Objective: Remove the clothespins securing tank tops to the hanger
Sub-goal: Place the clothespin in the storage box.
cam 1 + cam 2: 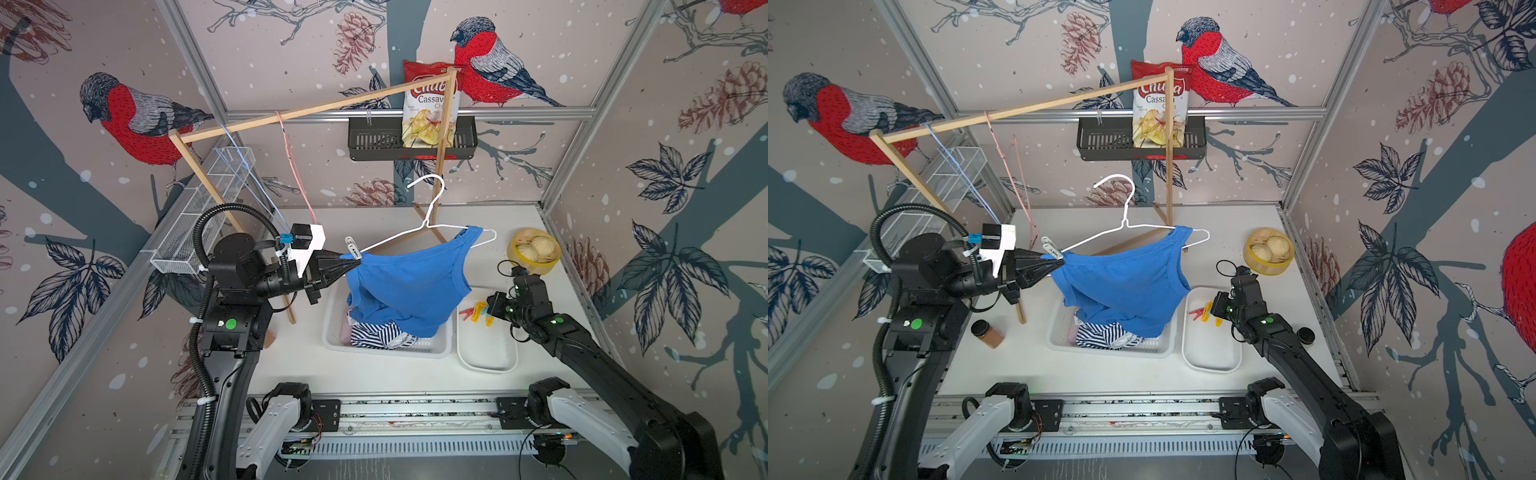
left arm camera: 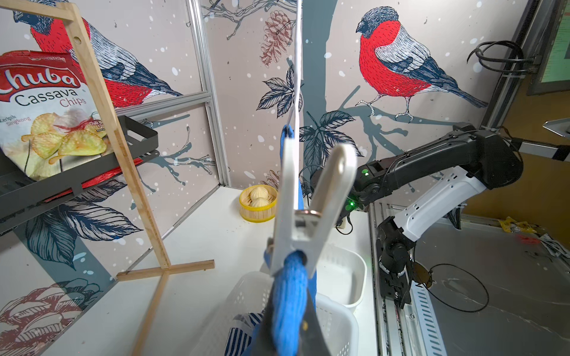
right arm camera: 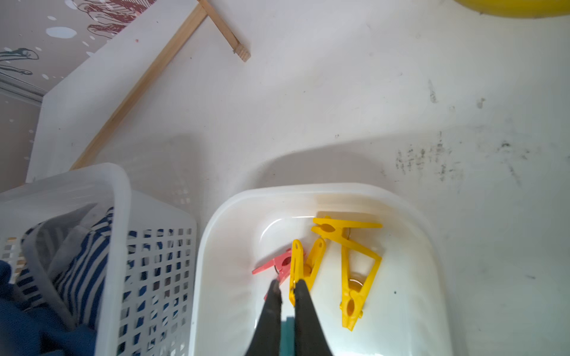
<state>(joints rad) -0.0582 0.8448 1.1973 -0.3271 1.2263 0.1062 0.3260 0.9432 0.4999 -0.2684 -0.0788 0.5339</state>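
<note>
the left gripper [image 1: 356, 263] has its jaws clamped on the bunched strap of the blue tank top [image 1: 409, 286], just below the grey clothespin [image 1: 352, 246] pinning it to the white wire hanger [image 1: 432, 199]. the right gripper [image 3: 287, 292], jaws closed, hovers over the white tub [image 3: 410, 215] of yellow clothespins [image 3: 354, 262].

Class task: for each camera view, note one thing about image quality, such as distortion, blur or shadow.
Both top views: wide-angle distortion bows the frame posts outward, while the blue tank top stays sharp. Left wrist view: the grey clothespin looms large, its near end and the cloth soft. Right wrist view: soft shadows fall across the table, and the gripper fingers are blurred.
</note>
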